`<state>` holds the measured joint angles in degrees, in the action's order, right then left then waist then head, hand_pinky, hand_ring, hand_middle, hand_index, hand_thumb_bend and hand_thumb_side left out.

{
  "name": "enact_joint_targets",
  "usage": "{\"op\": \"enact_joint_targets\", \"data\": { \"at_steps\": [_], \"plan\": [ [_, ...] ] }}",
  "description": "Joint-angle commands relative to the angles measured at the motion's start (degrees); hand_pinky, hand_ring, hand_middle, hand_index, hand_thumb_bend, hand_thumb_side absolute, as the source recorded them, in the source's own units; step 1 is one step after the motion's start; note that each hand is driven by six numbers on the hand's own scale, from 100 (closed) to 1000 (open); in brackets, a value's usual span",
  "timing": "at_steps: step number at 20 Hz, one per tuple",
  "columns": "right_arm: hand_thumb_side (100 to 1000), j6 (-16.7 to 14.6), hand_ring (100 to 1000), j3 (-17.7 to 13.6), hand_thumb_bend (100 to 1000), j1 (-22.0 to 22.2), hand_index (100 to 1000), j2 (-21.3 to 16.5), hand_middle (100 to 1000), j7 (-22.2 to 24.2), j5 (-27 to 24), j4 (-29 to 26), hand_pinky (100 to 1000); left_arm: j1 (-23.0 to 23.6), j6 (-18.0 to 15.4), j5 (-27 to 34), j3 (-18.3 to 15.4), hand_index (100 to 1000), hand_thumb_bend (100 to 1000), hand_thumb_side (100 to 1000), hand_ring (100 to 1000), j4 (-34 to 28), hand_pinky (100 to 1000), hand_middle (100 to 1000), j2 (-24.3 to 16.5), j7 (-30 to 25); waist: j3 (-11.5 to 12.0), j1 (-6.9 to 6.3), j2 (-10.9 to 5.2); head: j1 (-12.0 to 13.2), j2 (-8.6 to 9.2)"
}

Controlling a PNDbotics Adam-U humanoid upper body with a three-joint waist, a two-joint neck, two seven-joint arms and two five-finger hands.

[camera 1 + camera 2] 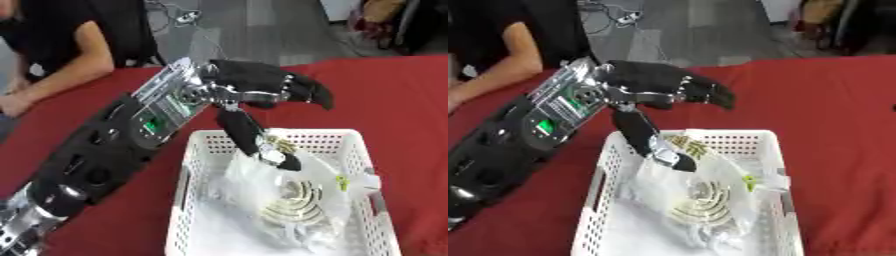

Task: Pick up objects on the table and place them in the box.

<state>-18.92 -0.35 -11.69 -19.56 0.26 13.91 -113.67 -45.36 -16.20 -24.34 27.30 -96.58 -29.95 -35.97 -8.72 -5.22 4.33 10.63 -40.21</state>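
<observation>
A red cloth-covered table [394,100] carries a white perforated plastic box [203,150]. The black left hand [262,82] reaches in from the left and hovers over the box's far rim, fingers spread wide, thumb pointing down onto a clear crinkled plastic bag of pale coiled items [293,200] lying inside the box.
</observation>
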Motion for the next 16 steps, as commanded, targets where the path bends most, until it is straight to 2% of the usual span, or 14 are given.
{"op": "enact_joint_targets", "data": {
  "at_steps": [1,7,16],
  "plan": [
    [981,-0.1,780,-0.4,306,-0.3,1000,-0.5,857,0.1,0.0,-0.7,561,-1.0,0.9,1.2,-1.7,1000,1000,773,973,-3.0,924,1000,-2.0,0.3,0.1,0.36,-0.74,0.5,0.52],
    [980,-0.2,780,-0.4,305,-0.3,1000,-0.6,857,0.1,-0.1,-0.7,561,-1.0,2.4,2.5,-2.6,1000,1000,783,973,-7.2,927,1000,-3.1,0.4,0.1,0.36,-0.8,0.4,0.65],
    [980,-0.2,780,-0.3,307,-0.3,1000,-0.5,856,0.3,-0.1,-0.6,561,0.1,3.8,5.4,-4.1,1000,1000,781,955,-10.0,890,1000,-3.1,2.3,0.2,0.38,-0.72,0.4,0.77]
  ]
}}
